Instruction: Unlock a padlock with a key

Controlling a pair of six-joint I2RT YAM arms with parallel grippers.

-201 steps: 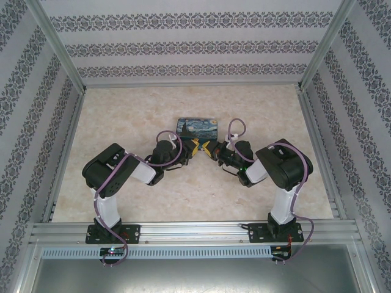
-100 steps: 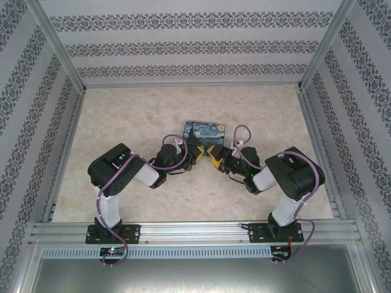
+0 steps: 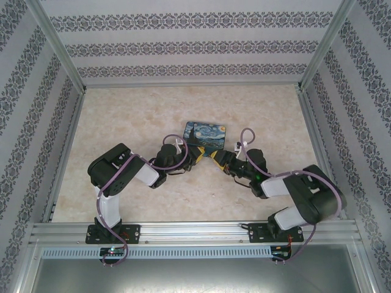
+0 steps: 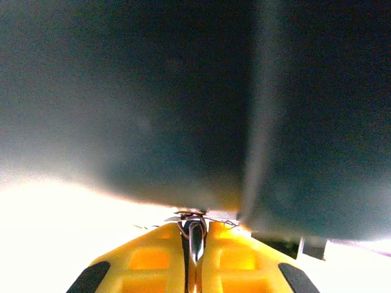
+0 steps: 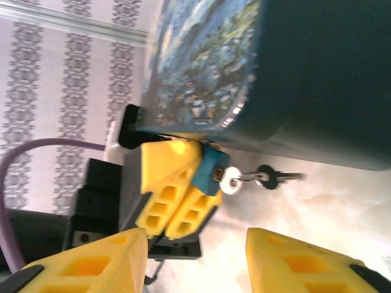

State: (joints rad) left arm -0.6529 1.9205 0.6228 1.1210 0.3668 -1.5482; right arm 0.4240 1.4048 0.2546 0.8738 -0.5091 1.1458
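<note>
Marble-look table [image 3: 134,116] with the Starry Night tin [image 3: 206,134] sitting in the middle. Left gripper [image 4: 195,232] is clamped on the little blue padlock [image 5: 211,171], right against the tin's edge. Right gripper [image 5: 197,239] is spread apart, nothing in it. Dark key [image 5: 278,177] is hooked to the padlock by a silvery ring [image 5: 231,181].

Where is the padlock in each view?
Top external: too small to tell, at the tip of the left tool.
Left wrist: bottom centre, silvery metal pinched in that tool, probably its shackle.
Right wrist: centre, blue padlock held by that tool.
Landmark: painted tin beside it.
</note>
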